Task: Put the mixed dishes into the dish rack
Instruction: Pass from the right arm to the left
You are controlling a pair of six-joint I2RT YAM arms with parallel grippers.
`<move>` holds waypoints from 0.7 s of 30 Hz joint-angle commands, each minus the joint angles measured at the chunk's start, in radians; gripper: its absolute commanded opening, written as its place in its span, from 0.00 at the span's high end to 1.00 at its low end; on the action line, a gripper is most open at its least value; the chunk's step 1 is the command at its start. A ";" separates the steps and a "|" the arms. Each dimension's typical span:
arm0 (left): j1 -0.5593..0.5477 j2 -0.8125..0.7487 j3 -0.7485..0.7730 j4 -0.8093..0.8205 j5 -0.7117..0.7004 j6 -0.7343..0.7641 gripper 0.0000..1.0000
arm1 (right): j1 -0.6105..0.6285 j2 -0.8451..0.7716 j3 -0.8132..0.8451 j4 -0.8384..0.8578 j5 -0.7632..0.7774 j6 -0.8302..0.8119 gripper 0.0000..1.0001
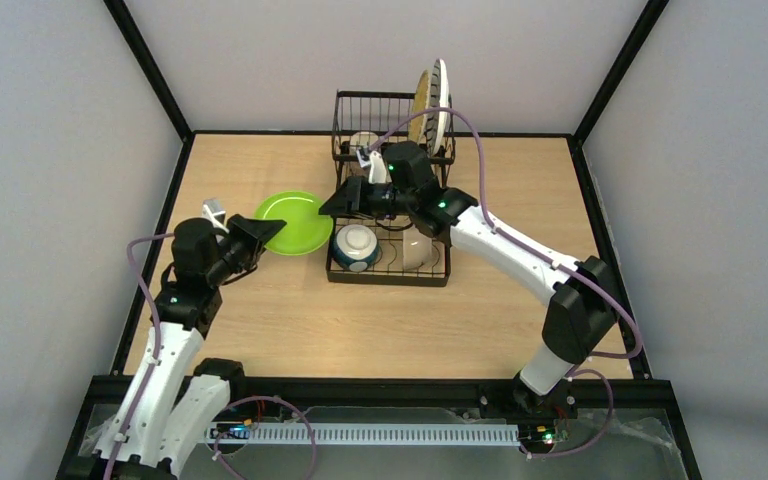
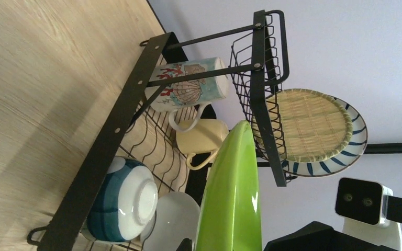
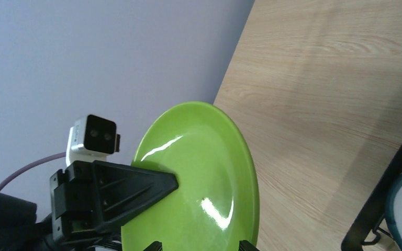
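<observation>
- The left gripper [image 1: 262,234] is clamping its jaws on the rim of the green plate [image 1: 298,220], holding it over the surface [image 1: 360,330], just left of the dish rack [image 1: 388,281].
- The right gripper [image 1: 328,207] is hovering at the plate's opposite edge, with its jaws spread wide.
- A blue bowl [image 1: 357,246] is sitting in the rack's lower level.

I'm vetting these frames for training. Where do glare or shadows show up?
Right wrist: two white glare streaks on the green plate. Left wrist: plate edge-on with one small glint; the dish rack throws a soft shadow across the table. Top external: even light, only faint shadows.
</observation>
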 commanded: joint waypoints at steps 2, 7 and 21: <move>0.008 0.001 -0.021 0.097 0.082 -0.081 0.98 | 0.000 -0.012 -0.031 0.069 -0.040 0.025 0.19; 0.009 -0.006 -0.050 0.147 0.104 -0.133 0.98 | -0.001 -0.022 -0.059 0.079 -0.042 0.029 0.19; 0.033 -0.026 -0.062 0.120 0.101 -0.123 0.98 | -0.035 -0.154 -0.138 0.047 0.025 -0.026 0.19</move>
